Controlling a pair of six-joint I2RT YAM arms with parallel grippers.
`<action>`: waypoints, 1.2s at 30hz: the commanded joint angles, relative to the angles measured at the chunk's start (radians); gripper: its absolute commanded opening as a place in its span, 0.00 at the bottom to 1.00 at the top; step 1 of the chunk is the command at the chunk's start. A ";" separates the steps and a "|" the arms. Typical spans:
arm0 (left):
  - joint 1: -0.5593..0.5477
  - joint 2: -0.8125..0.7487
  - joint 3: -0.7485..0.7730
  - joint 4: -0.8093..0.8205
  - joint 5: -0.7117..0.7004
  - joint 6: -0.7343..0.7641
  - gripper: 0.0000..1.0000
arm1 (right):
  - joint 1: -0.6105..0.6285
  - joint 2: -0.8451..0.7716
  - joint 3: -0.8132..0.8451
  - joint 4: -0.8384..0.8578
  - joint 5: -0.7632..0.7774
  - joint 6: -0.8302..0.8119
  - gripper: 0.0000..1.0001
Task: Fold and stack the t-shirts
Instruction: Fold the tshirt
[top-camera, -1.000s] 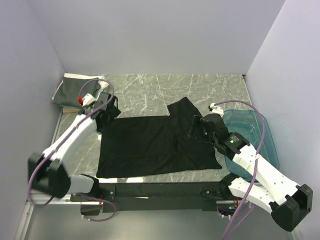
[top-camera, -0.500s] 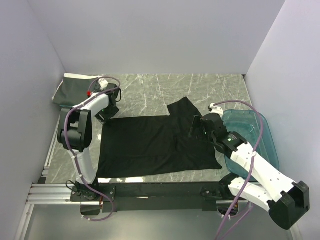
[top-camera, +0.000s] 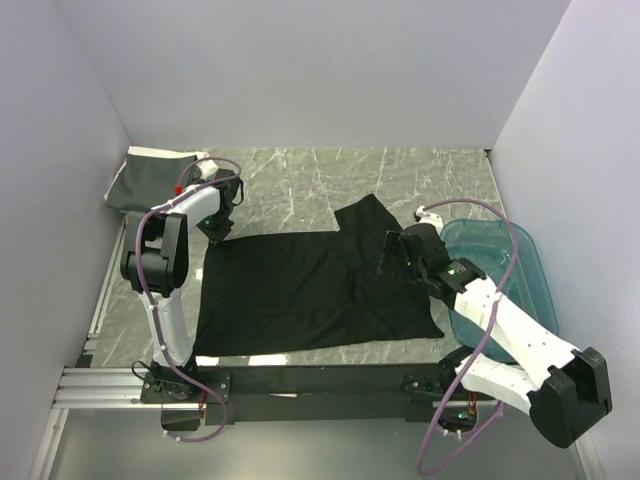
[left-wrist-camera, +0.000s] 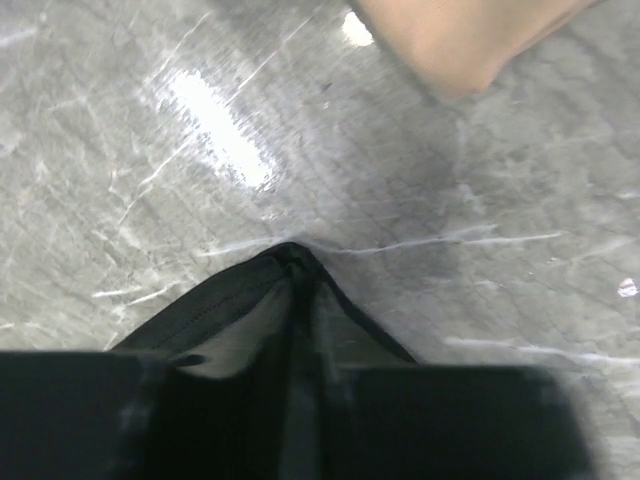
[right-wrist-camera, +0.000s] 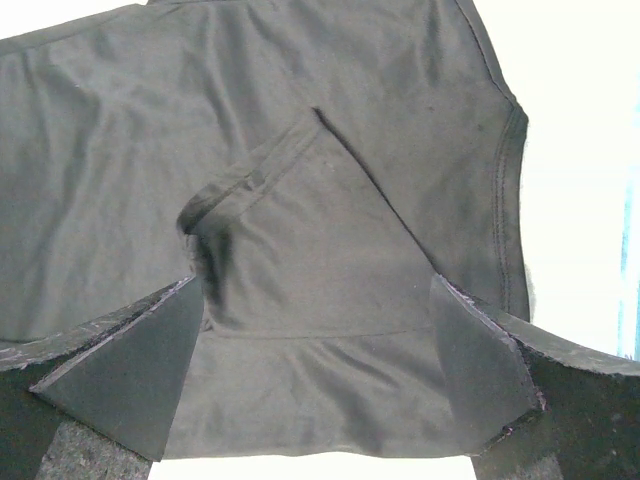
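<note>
A black t-shirt (top-camera: 310, 285) lies spread flat on the marble table. My left gripper (top-camera: 216, 228) is at its back left corner. In the left wrist view the left gripper (left-wrist-camera: 300, 372) is shut on that corner of the black t-shirt (left-wrist-camera: 240, 310), and the cloth bunches into a peak between the fingers. My right gripper (top-camera: 396, 258) hovers over the shirt's right side. Seen from the right wrist, the right gripper (right-wrist-camera: 320, 370) stands open, its fingers (right-wrist-camera: 130, 365) spread either side of a fold in the black t-shirt (right-wrist-camera: 300, 230). Folded t-shirts (top-camera: 150, 180), dark grey with a white edge, sit at the back left.
A translucent teal tub (top-camera: 512, 272) stands at the right edge, close to my right arm. Walls close in the table on three sides. A tan cloth edge (left-wrist-camera: 450, 40) shows just beyond the left gripper. A black rail (top-camera: 320, 380) runs along the near edge.
My left gripper has shut on the shirt's back left corner, and the left arm has come down lower over the table. The right gripper stays open and has hardly moved.
</note>
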 joint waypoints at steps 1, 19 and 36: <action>0.001 0.004 0.002 -0.048 -0.031 -0.030 0.13 | -0.020 0.012 0.017 0.030 0.009 -0.016 1.00; 0.000 -0.105 -0.099 0.073 0.044 0.033 0.01 | -0.160 0.665 0.573 0.130 -0.058 -0.153 1.00; 0.000 -0.142 -0.122 0.109 0.075 0.057 0.01 | -0.192 1.420 1.409 -0.133 -0.060 -0.270 0.98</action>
